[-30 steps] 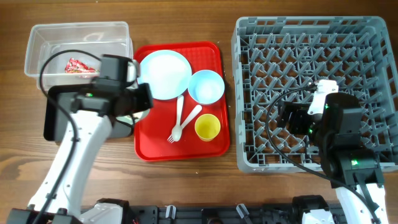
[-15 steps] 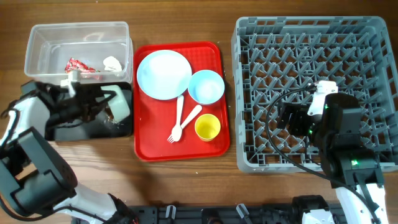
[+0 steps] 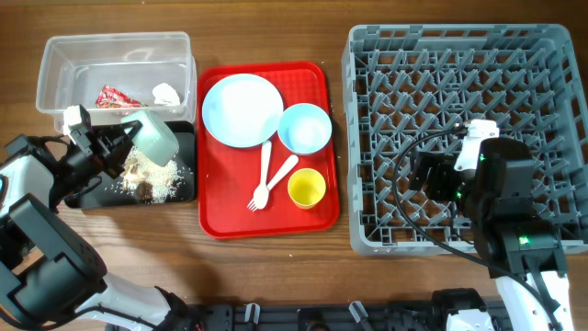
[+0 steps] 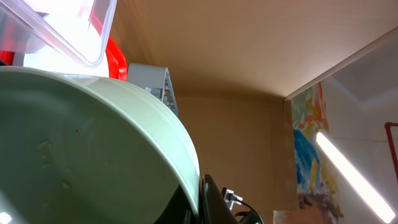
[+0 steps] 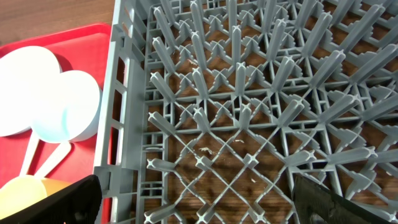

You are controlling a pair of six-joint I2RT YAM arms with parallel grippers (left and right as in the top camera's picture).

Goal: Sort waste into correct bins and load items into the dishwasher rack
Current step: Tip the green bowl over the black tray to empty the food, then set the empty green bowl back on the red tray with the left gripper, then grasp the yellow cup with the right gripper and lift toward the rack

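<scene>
The left tool [image 3: 127, 147] is clamping the rim of the pale green bowl [image 3: 156, 138] and holding it tipped on edge over the black tray [image 3: 186, 152], which is lying just left of the red tray [image 3: 220, 216]. Food scraps [image 3: 152, 179] are lying on the black tray's floor under the bowl's mouth, so the step in hand is judged to be emptying the bowl into this bin. For a clean result, the operator should be keeping the bowl's mouth inside the black tray's rim, steepening the tilt gradually rather than jerking, and watching that no crumbs are scattering onto the table or toward the red tray. The left wrist view is filled only at its lower left by the bowl's wall, and a few bits can be seen clinging inside; this should be checked before the bowl is carried off. Left of the red tray's far corner, the clear tub [image 3: 55, 46] is holding the red wrapper [image 3: 115, 97] and the white tissue [image 3: 165, 93]. On the red tray, the pale blue plate [image 3: 242, 110], pale blue bowl [image 3: 304, 128], yellow cup [image 3: 306, 188] and white fork and spoon [image 3: 266, 179] are waiting. Right of the red tray, the right tool [image 5: 194, 186] is hanging over the rack [image 3: 551, 37] with fingers spread wide and nothing between them.
</scene>
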